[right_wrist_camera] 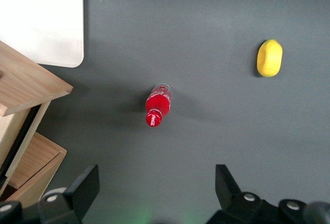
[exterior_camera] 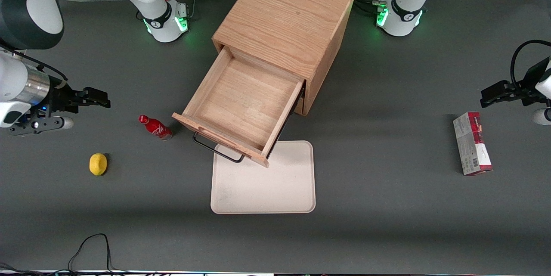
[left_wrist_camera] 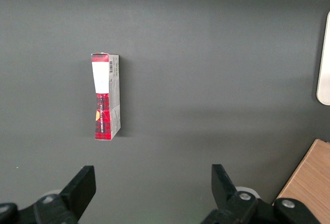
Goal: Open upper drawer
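Upper drawer [exterior_camera: 241, 106] is pulled way out of the oak cabinet [exterior_camera: 286, 17] in the front view, its square tray body bare inside. The front panel with the thin black bar handle [exterior_camera: 215, 147] hangs over the edge of the cream tray [exterior_camera: 275, 185] that lies flat on the grey table [exterior_camera: 387, 207], nearer the camera than the cabinet. A red soda bottle [exterior_camera: 155, 126] stands near the drawer's front corner, toward the working arm's end, with a clear strip of table between the two. A lemon [exterior_camera: 98, 164] lies farther out that way and a bit nearer the camera. The gripper [exterior_camera: 92, 101] hangs well apart from the drawer at the working arm's end, fingers spread and holding nothing. A red and white carton [exterior_camera: 472, 143] lies flat toward the parked arm's end, with lots of bare table between it and the cabinet.

Left wrist view: just that carton [left_wrist_camera: 105, 97] on bare table, plus a sliver of the tray's rim [left_wrist_camera: 325, 69] and a cabinet corner [left_wrist_camera: 309, 182].

Right wrist view: the gripper's [right_wrist_camera: 157, 190] two fingers stand wide apart above the table. The bottle [right_wrist_camera: 157, 105] sits between the drawer's front edge [right_wrist_camera: 31, 82] and the lemon [right_wrist_camera: 269, 58], touching neither. The tray's rounded corner [right_wrist_camera: 46, 22] is next to the drawer front.
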Robot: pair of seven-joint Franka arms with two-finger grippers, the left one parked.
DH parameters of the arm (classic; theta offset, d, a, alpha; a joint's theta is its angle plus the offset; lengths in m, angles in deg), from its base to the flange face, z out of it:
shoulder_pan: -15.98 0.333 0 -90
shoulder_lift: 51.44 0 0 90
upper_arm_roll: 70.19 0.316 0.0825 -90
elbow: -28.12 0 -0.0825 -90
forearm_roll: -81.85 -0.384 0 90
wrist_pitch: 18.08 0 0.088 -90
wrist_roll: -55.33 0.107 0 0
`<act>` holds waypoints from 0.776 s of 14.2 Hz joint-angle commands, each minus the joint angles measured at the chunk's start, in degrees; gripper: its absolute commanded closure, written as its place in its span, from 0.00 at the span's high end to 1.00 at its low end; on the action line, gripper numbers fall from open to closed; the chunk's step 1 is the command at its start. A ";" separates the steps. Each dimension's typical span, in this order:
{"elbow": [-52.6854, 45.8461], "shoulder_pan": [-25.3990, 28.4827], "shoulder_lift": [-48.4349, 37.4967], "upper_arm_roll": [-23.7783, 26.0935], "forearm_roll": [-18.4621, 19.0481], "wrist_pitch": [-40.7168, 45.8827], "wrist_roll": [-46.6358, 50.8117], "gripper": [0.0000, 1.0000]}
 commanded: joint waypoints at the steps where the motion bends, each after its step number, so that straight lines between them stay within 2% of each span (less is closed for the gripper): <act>1: 0.06 -8.35 -2.23 8.11 0.53 -0.33 1.04 1.00; 2: 0.23 -11.97 -2.84 13.22 0.79 -0.33 1.21 1.00; 6: -1.52 -16.39 -3.55 17.65 0.79 1.07 0.78 1.00; 8: -1.44 -14.47 -3.64 17.40 0.71 -0.15 0.95 1.00; 11: -1.26 -14.28 -3.64 15.30 0.53 0.19 2.44 1.00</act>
